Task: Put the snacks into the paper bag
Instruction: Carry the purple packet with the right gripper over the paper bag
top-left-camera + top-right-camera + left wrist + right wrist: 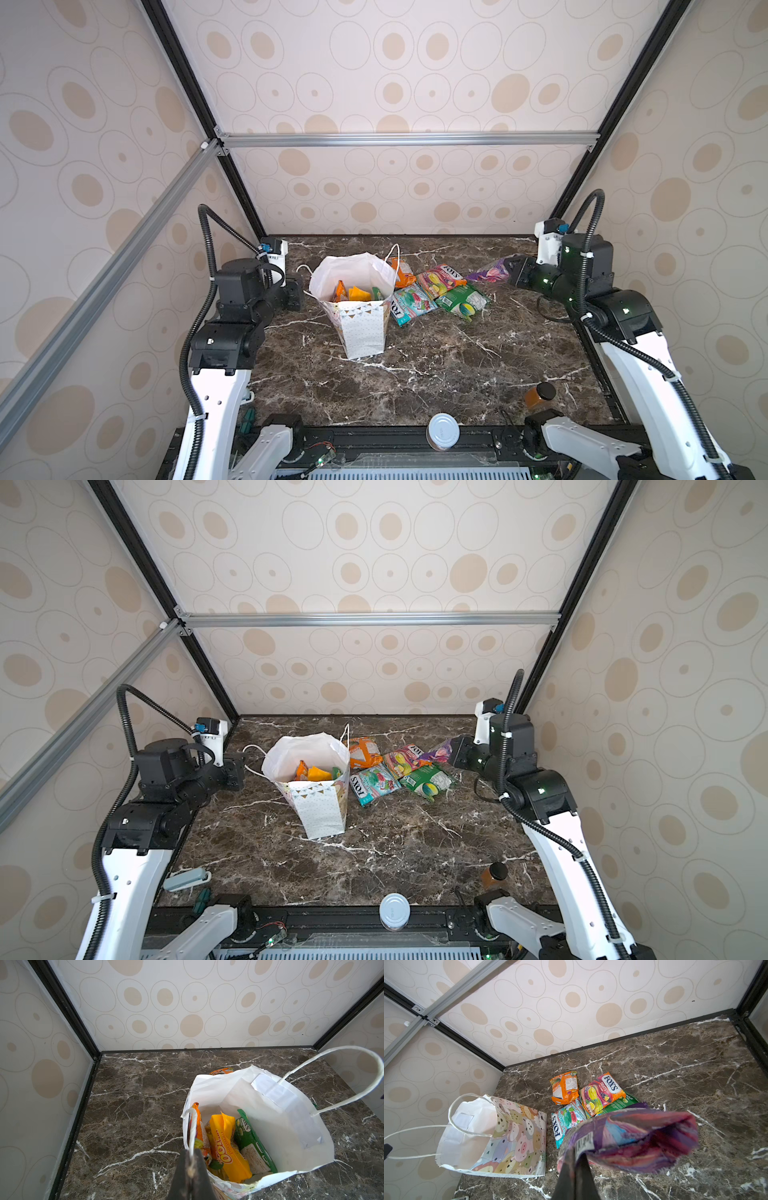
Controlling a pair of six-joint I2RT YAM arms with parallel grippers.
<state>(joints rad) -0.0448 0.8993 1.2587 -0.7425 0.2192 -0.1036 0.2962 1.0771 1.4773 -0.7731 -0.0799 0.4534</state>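
Observation:
The white paper bag (360, 332) (517, 1138) stands upright and open at the middle left of the marble table. Inside it I see an orange snack (198, 1126), a yellow one (226, 1142) and a green one (251, 1142). My left gripper (191, 1159) (301, 286) is shut on the bag's near cord handle (193, 1126). To the right of the bag lie an orange packet (564, 1088), a pink packet (600, 1093), a teal one (566, 1122) and a green one (463, 301). My right gripper (576, 1159) (513, 268) is shut on a purple packet (633, 1138), held above the table.
A silver-lidded can (443, 432) stands at the table's front edge. An amber bottle with a black cap (540, 395) is at the front right. A pale grey-blue object (187, 879) lies at the front left. Patterned walls close in the back and both sides.

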